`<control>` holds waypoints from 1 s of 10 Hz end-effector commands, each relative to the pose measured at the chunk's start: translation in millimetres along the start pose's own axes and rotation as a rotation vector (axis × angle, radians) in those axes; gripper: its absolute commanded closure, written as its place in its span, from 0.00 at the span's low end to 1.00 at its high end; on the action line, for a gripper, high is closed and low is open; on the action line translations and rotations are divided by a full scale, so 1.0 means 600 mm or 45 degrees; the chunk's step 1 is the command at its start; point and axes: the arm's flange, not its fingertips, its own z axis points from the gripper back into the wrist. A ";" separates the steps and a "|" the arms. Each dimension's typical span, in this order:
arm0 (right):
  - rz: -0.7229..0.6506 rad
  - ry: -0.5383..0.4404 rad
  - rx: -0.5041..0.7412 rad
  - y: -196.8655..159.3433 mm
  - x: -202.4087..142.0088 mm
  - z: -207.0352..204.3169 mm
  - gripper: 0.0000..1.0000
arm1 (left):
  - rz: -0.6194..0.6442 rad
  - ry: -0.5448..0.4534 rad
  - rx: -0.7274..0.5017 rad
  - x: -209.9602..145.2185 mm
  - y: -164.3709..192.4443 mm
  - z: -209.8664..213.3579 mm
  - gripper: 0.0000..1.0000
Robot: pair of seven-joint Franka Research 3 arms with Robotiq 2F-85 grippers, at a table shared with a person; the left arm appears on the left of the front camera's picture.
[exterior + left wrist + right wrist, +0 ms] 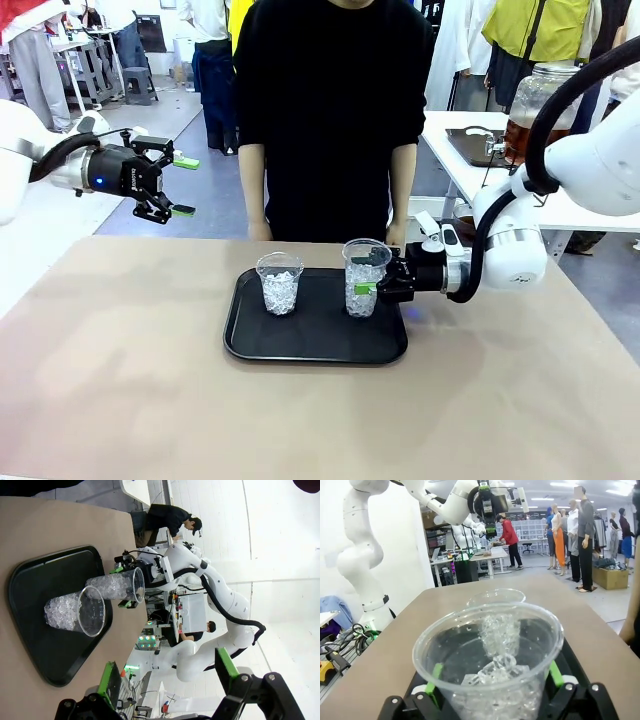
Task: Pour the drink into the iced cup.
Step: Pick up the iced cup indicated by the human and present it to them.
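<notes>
Black tray [240,335] in the middle of the table [120,380], a bit toward the far edge, with two clear cups of ice on it. Left cup [279,285] on the tray's left half, right cup [352,300] by the tray's right edge.

Right gripper [364,276] spread wide around the right cup, one finger on each side, cup standing on the tray. From the wrist camera, green pads [436,676] right at the cup wall, but can't tell through the plastic whether actually touching.

Left gripper [185,187] up in the air toward the table's far left corner, jaws wide with nothing between them. Fingers cut off at the bottom edge of its own camera.

Big jar [535,95] of amber-brown liquid on a white side table [455,125] beyond the far right corner, half hidden by the right arm's black hose [560,100]. No telling whether the drink or not.

Person [330,110] at the far edge, hands mostly hidden behind the table.
</notes>
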 end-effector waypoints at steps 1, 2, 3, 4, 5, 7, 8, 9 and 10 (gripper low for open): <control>-0.036 -0.022 -0.016 -0.015 0.003 -0.016 0.00 | -0.002 -0.002 0.001 0.000 -0.001 0.000 0.00; -0.054 -0.023 0.006 -0.012 0.004 -0.014 0.05 | -0.002 -0.002 0.001 0.000 -0.001 0.000 0.00; -0.074 -0.026 0.006 -0.012 0.002 -0.012 0.21 | -0.002 -0.002 0.001 0.000 -0.001 0.000 0.00; -0.071 -0.026 0.020 -0.010 0.001 -0.009 0.34 | -0.002 -0.002 0.001 0.000 -0.001 0.000 0.00; -0.070 -0.015 0.026 -0.008 0.002 -0.008 0.34 | -0.002 -0.002 0.001 0.000 -0.001 0.000 0.00; -0.079 -0.014 0.030 -0.005 0.003 -0.006 0.34 | -0.002 -0.002 0.001 0.000 -0.001 0.000 0.00; -0.079 -0.012 0.024 -0.005 0.004 -0.004 0.34 | -0.002 -0.002 0.001 0.000 -0.001 0.000 0.00; -0.082 -0.034 0.028 -0.006 0.007 0.002 0.34 | -0.002 -0.002 0.001 0.000 -0.001 0.000 0.00; -0.088 -0.069 0.046 -0.010 0.019 0.010 0.34 | -0.002 -0.002 0.001 0.000 -0.001 0.000 0.00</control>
